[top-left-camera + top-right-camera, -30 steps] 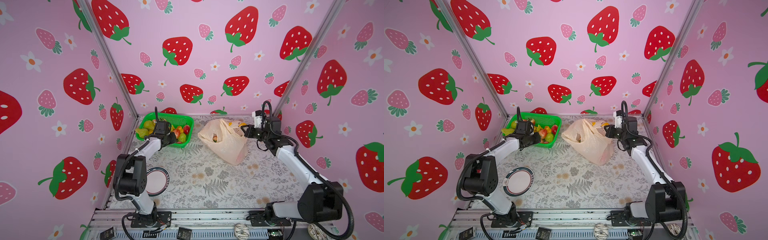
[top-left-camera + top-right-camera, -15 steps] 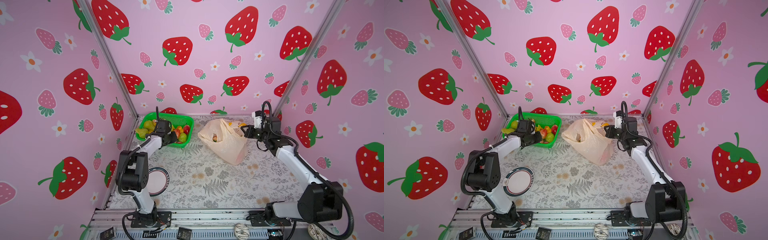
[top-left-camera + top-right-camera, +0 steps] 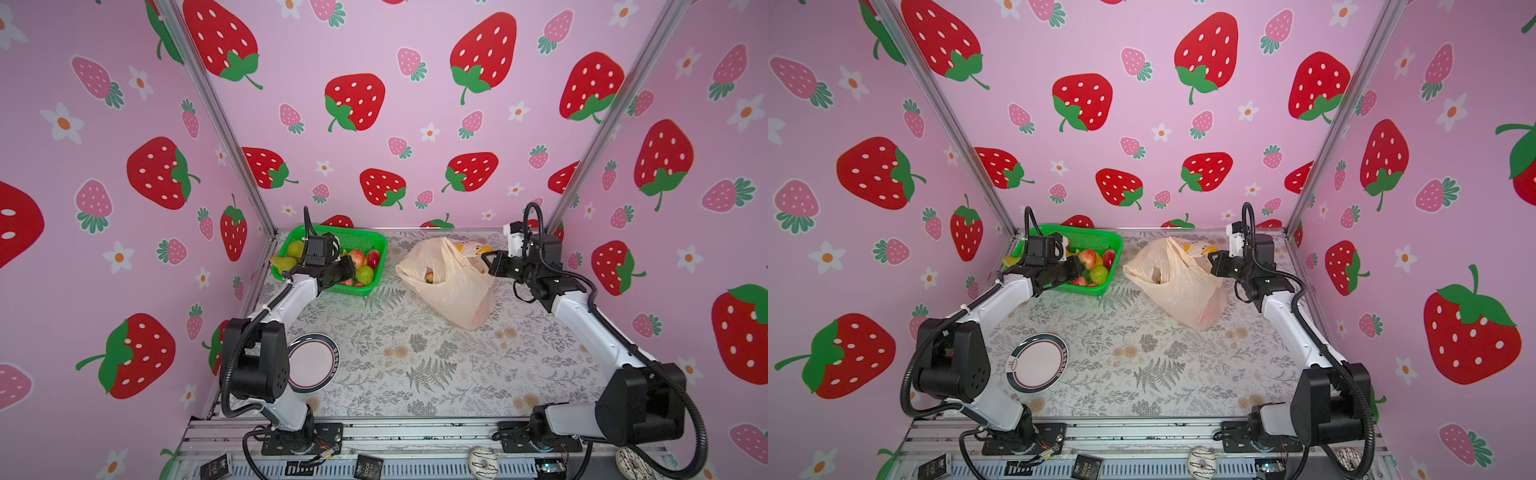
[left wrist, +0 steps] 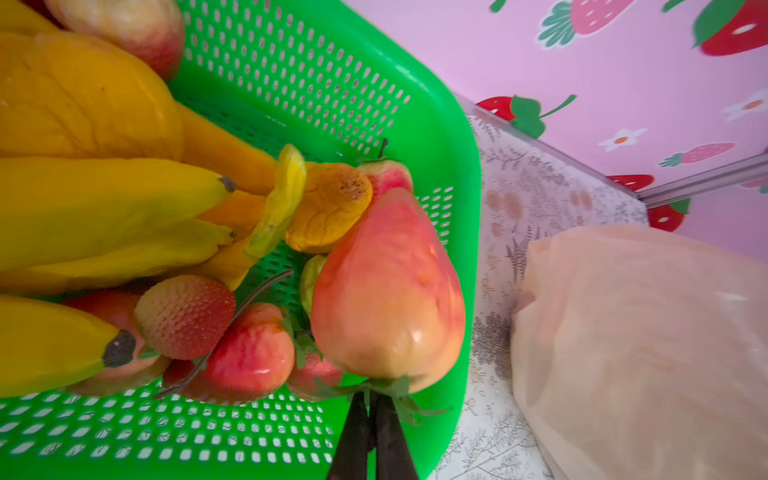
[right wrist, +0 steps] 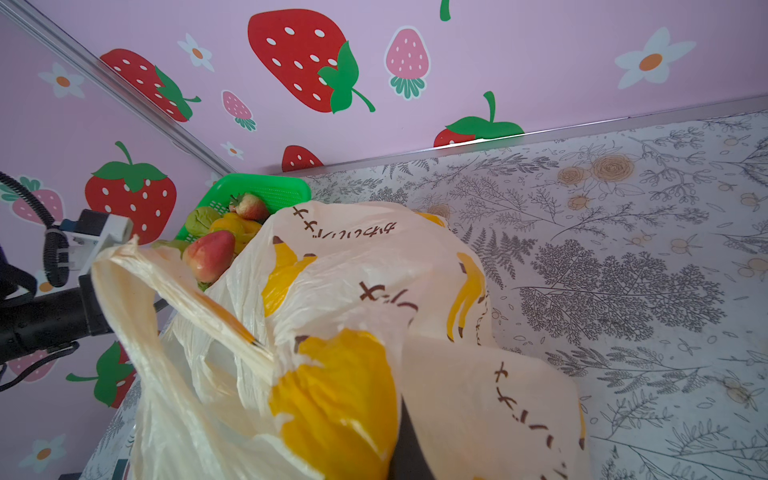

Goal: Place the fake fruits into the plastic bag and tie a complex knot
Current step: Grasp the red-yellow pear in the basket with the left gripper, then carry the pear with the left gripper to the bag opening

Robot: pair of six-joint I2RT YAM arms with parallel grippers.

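Note:
The fake fruits lie in a green mesh basket (image 3: 357, 237) (image 4: 453, 145) at the back left: bananas (image 4: 104, 199), a strawberry (image 4: 183, 316) and apples. My left gripper (image 4: 371, 409) (image 3: 351, 268) is in the basket. It is shut on the green leafy cap of a pear-shaped pink-orange fruit (image 4: 386, 291). The plastic bag (image 3: 449, 286) (image 3: 1177, 286) (image 5: 374, 270) lies at the back right with its mouth open, and an orange piece (image 3: 430, 275) shows inside. My right gripper (image 3: 491, 262) (image 3: 1212, 261) is shut on the bag's rim, its fingers mostly hidden by plastic. No knot shows.
A round white plate (image 3: 311, 361) (image 3: 1038, 361) with a dark rim lies by the left arm's base. Pink strawberry-print walls close in the back and both sides. Two doughnut-like toys (image 3: 482, 461) sit on the front rail.
My left gripper has shut on the fruit's leafy cap inside the basket, and the left arm has shifted slightly. The right arm and the bag have not moved.

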